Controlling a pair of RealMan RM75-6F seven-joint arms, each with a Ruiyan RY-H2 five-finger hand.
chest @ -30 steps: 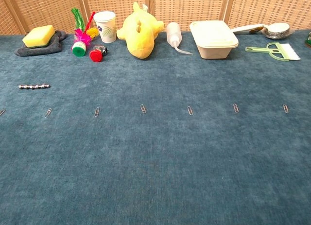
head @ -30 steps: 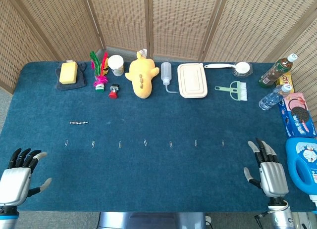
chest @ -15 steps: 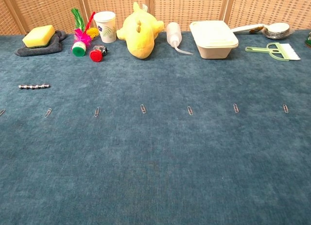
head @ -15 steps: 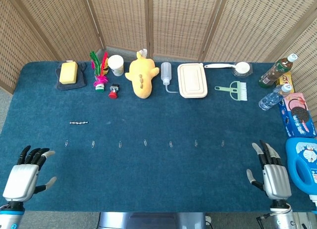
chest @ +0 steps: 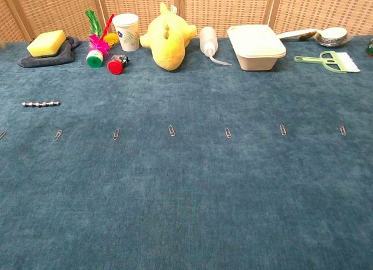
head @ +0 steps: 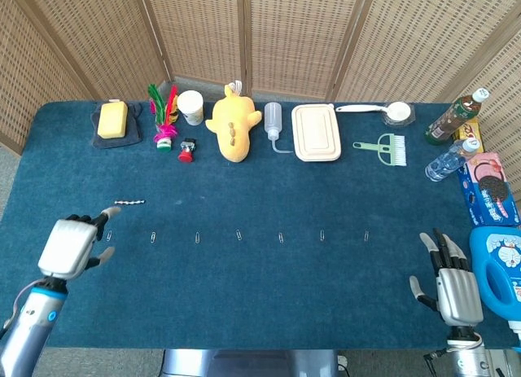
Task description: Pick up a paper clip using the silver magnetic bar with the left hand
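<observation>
The silver magnetic bar [head: 129, 202] [chest: 41, 104], a short beaded rod, lies on the blue cloth at the left. A row of several paper clips runs across the table; one paper clip [head: 153, 236] [chest: 57, 135] lies just below the bar. My left hand [head: 73, 244] hovers open at the left end of that row, below and left of the bar, touching neither. The right hand [head: 449, 283] hovers open at the front right corner, fingers pointing away. Neither hand shows in the chest view.
Along the back stand a yellow sponge [head: 112, 119], feather toys [head: 165, 116], paper cup [head: 190, 107], yellow plush [head: 233, 126], squeeze bottle [head: 273, 124], lidded box [head: 316, 132] and green brush [head: 386, 149]. Bottles [head: 456, 116], snack packs and a blue jug [head: 498, 267] crowd the right edge.
My left hand has risen from the front left corner and moved forward and right toward the paper clip row and the bar. The right hand slipped slightly back.
</observation>
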